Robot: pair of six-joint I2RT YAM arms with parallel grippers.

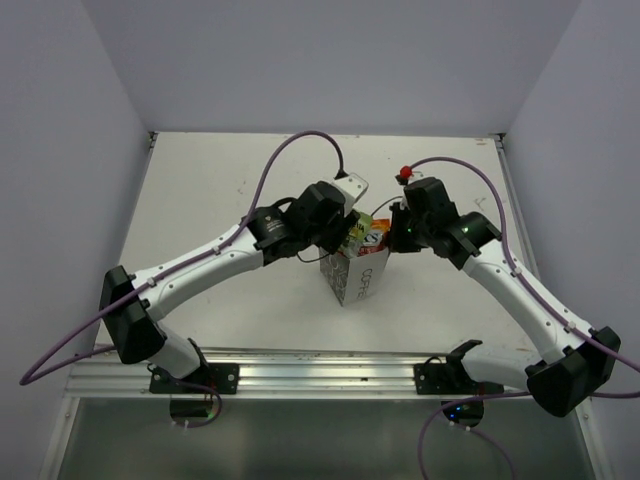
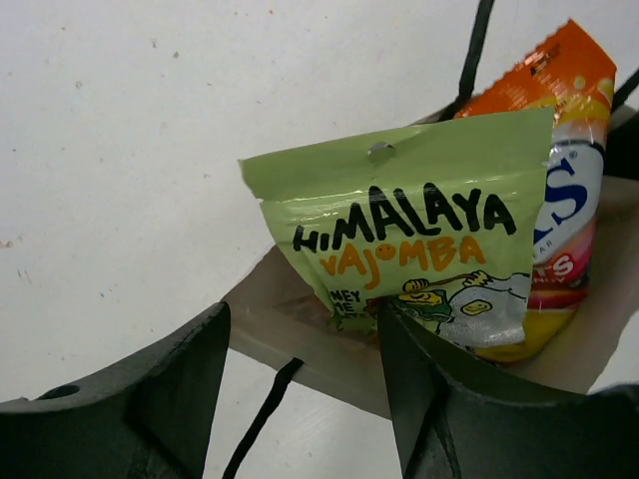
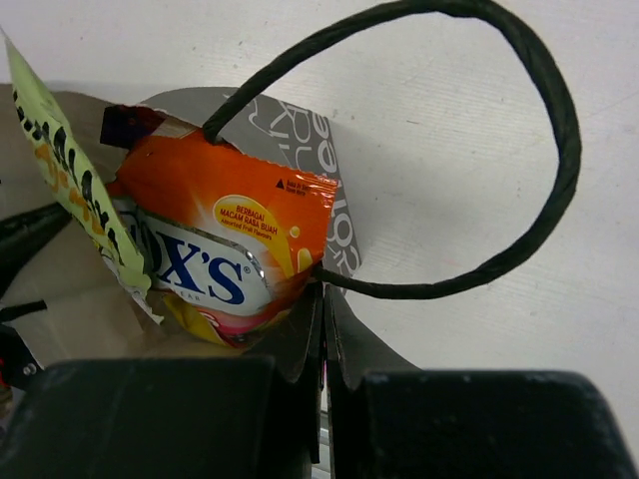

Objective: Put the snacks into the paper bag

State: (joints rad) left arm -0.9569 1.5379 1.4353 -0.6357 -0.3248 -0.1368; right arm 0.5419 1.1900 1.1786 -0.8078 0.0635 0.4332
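Green packet (image 2: 399, 230) stands upright in bag (image 1: 358, 278); left pincer (image 2: 303, 317) apart, right pincer (image 3: 322, 309) clamps rim.

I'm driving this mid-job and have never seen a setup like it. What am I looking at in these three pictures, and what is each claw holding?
Two robot arms are bolted at the near edge of the table, each ending in a two-finger gripper. The wide picture looks down from above and behind them. The other two come from cameras on the wrists, so you see each gripper's own dark fingers at the bottom. Between the arms stands a white bag. The right gripper is shut on the bag's rim, beside a cord handle. The left gripper is open at the bag's mouth and holds nothing. A green packet and an orange packet stand in the bag, tops poking out.
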